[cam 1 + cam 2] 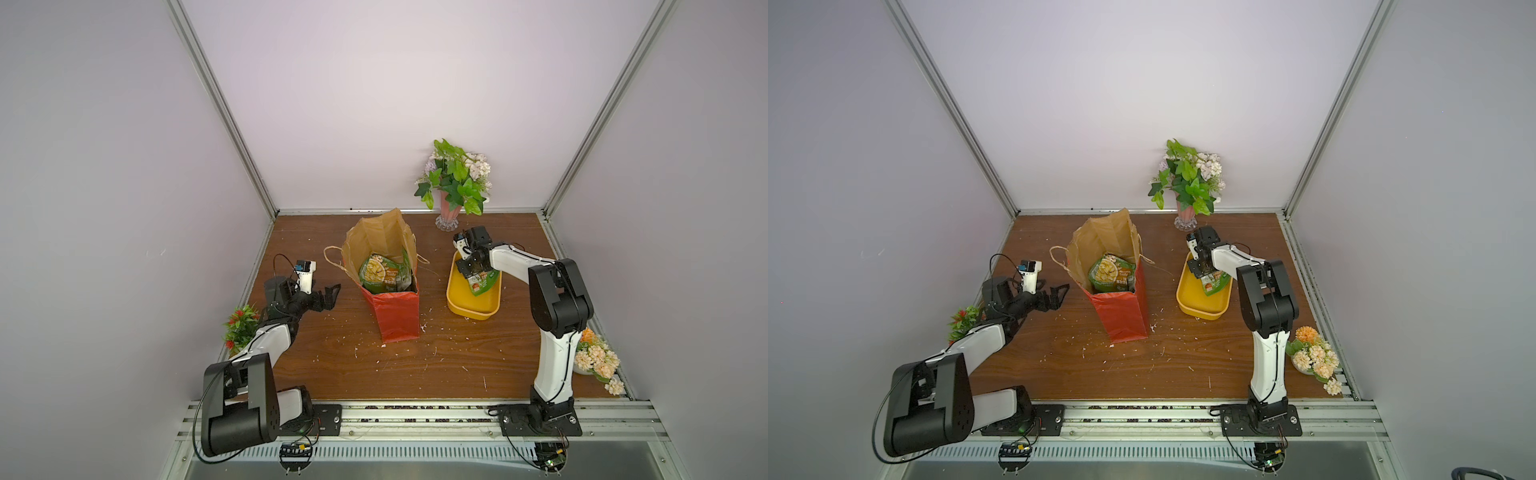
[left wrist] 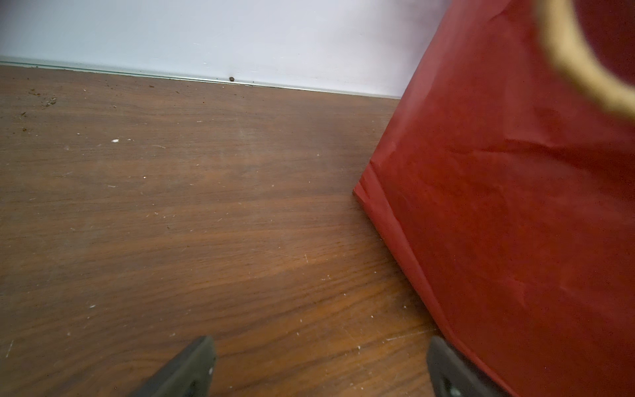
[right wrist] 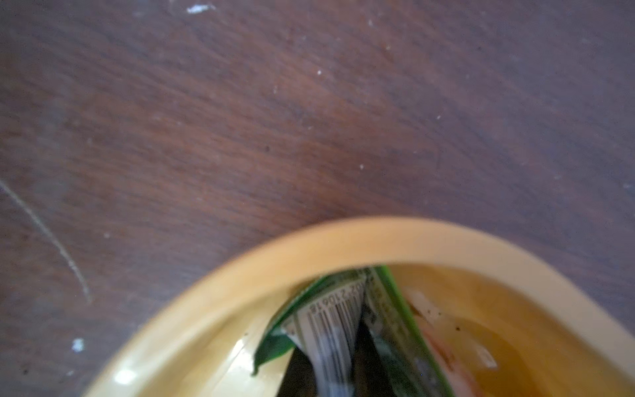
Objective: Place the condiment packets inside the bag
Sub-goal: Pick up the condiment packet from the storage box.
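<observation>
L gripper [image 1: 331, 297]: jaws spread wide, nothing held; low over table [image 1: 436, 357], just beside bag's left wall. Contact can't be told.
R gripper [image 1: 470, 274]: dipped into tub [image 1: 471, 311]; jaws pressed together, pinching held pkt [image 3: 330, 319] near barcode end, as seen in wrist view.
held pkt: green, inside tub, toward its right side in both top views.
bag [image 1: 397, 320]: red, upright, mouth open, mid-table; tub set apart on its right.
pkts in bag [image 1: 379, 272]: green, already inside; lrg one w/ yellow food pic on top.
bkgd: flower vase [image 1: 451, 187] at back wall.
</observation>
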